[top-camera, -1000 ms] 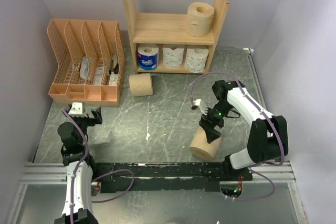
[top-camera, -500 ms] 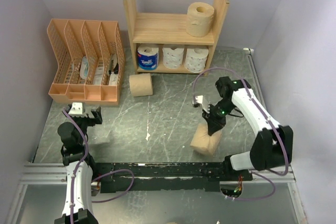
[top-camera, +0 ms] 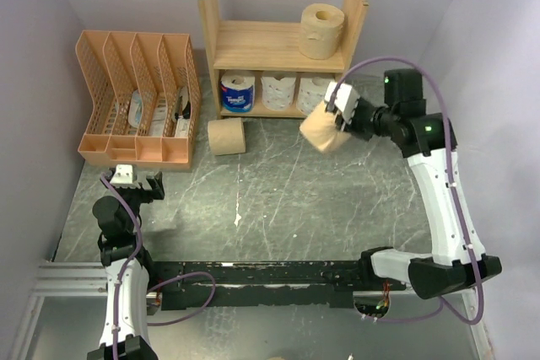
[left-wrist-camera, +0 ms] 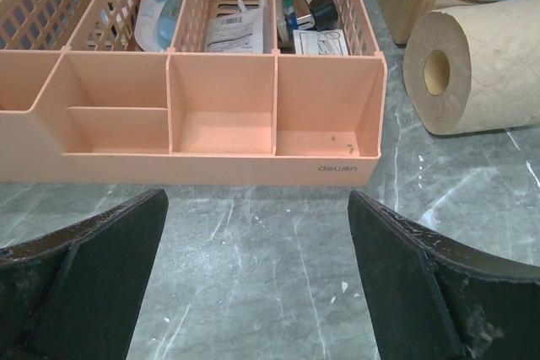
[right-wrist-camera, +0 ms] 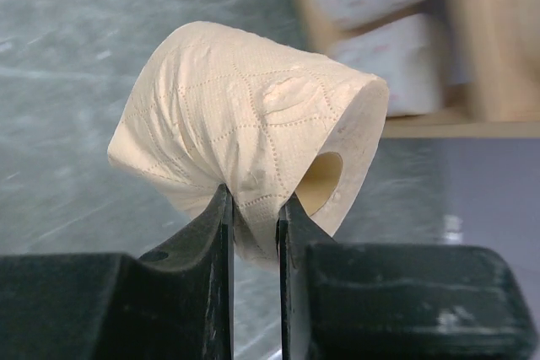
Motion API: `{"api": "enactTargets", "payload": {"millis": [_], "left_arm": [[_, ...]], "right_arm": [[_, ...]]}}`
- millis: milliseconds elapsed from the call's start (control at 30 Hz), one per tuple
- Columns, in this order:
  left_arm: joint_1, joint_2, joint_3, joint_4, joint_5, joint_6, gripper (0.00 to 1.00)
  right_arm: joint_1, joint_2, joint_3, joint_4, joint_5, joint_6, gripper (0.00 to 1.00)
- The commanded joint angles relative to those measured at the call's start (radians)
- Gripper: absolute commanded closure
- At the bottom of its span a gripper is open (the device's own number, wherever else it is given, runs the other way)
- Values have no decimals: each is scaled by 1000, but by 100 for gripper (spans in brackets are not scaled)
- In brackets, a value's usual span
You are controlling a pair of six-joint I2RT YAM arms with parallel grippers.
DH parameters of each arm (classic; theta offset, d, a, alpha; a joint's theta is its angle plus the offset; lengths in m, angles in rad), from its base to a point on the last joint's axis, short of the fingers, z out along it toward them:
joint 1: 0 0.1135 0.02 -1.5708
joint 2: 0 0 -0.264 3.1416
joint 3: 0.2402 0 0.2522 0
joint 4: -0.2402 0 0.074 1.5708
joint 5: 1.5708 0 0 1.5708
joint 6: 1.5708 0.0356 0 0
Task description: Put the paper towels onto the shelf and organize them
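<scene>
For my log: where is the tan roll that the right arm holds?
In the top view the tan roll hangs right of centre, pinched in the right arm's jaws, just in front of the lower right compartment of the shelf.

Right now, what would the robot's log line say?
right pincer: shut on tan paper towel roll | position: in air before shelf | left pincer: open, empty

Peach plastic mesh file organizer (top-camera: 108, 147) with slanted dividers towards the far-left corner of the bench, pale blue packet (left-wrist-camera: 162, 13), white leaflets (left-wrist-camera: 229, 29) and a dark item (left-wrist-camera: 321, 8) in its slots, grey marbled bench top (top-camera: 278, 200), black rail (top-camera: 278, 274) along the near edge
</scene>
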Motion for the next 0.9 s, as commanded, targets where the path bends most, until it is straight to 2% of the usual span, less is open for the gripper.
{"api": "enactTargets", "payload": {"millis": [0,133,167,233,300,533,867], "left_arm": [[16,-4,-78,10,26,1,0],[18,-2,-78,12,28,2,0],[17,-3,-79,11,28,2,0],[19,-5,-79,10,28,2,0],[19,-4,-78,10,29,2,0],[23,-7,-78,9,34,1,0],[24,-15,-81,5,36,1,0]], "right_arm": [[21,15,176,306,126,72,100],[77,114,344,385,166,123,100],[137,140,373,407,228,125,100],[300,221,417,432,465,60,100],[385,281,432,480,607,1,100],[415,555,775,401,736,-84,100],[419,701,868,438,800,-152,100]]}}
